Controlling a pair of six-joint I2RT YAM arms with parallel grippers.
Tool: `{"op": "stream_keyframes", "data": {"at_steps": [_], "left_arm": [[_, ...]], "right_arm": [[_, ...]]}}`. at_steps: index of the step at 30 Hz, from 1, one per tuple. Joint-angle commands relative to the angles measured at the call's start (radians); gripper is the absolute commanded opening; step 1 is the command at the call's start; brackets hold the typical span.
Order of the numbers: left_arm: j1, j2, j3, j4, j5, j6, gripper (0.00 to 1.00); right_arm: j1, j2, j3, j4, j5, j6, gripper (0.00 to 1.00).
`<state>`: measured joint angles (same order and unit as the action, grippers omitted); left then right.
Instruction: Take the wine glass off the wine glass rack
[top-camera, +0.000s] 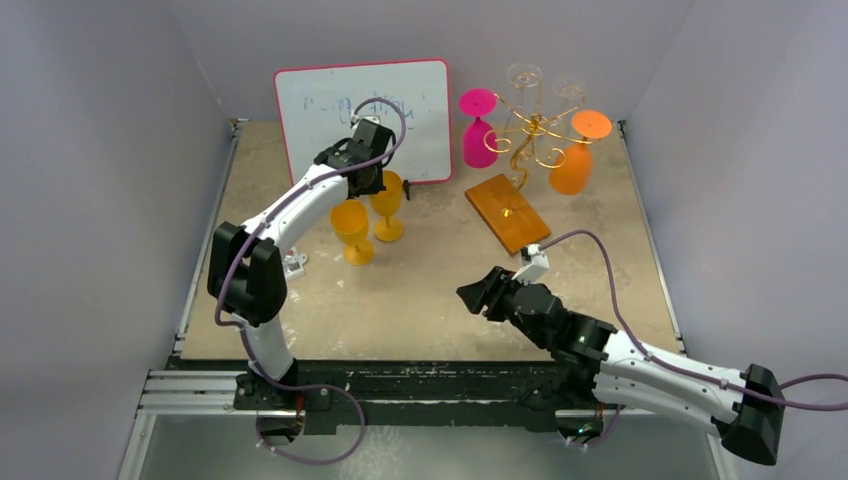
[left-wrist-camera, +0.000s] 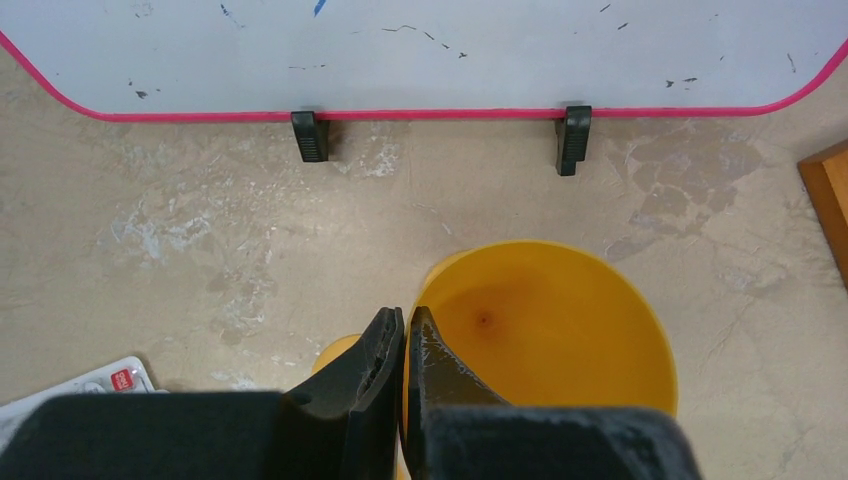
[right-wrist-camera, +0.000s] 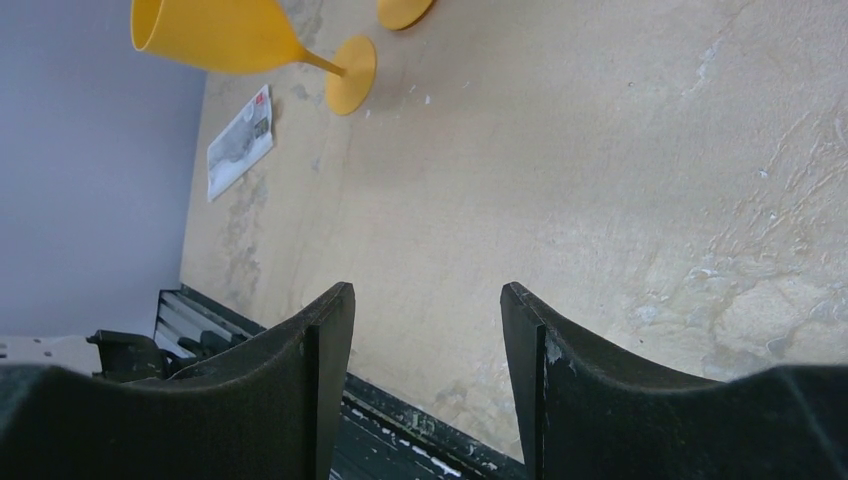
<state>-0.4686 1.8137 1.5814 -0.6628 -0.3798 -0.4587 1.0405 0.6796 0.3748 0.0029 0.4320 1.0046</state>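
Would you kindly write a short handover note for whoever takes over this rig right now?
Left gripper: shut at the rim of a yellow glass standing by the whiteboard; a pinch on it is unclear.
Right gripper: open, empty, low over the table.
Wine glass rack: back right, holding a pink glass, an orange glass and clear ones.
Done: two yellow glasses stand off the rack.
Left: free the left gripper, then any further glass.

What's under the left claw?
A yellow wine glass, upright, its empty bowl seen from above. The bowl hides its stem and foot; the left claw covers the near rim.
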Motion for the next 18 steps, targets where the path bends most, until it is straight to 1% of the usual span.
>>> {"op": "stream_keyframes", "data": {"at_steps": [1,4,6,11,15,17,18], "left_arm": [[0.004,-0.036,-0.021,0.022,-0.040,0.029,0.00],[0.004,-0.052,-0.039,0.036,-0.037,0.043,0.00],[0.004,-0.053,-0.035,0.034,-0.025,0.049,0.03],[0.003,-0.055,-0.021,-0.004,-0.038,0.053,0.03],[0.004,-0.074,-0.009,-0.026,-0.055,0.050,0.01],[0.004,-0.104,-0.027,-0.006,-0.052,0.048,0.10],[0.004,-0.117,-0.038,0.007,-0.047,0.050,0.17]], "right_arm": [[0.001,-0.007,0.032,0.009,0.039,0.023,0.58],[0.001,-0.022,0.018,0.002,0.051,0.045,0.59],[0.001,-0.037,0.003,0.002,0.064,0.063,0.59],[0.001,-0.067,-0.016,-0.039,0.116,0.102,0.58],[0.002,-0.079,-0.014,-0.075,0.158,0.121,0.58],[0.001,-0.080,-0.005,-0.092,0.168,0.121,0.58],[0.001,-0.080,-0.001,-0.097,0.174,0.121,0.58]]}}
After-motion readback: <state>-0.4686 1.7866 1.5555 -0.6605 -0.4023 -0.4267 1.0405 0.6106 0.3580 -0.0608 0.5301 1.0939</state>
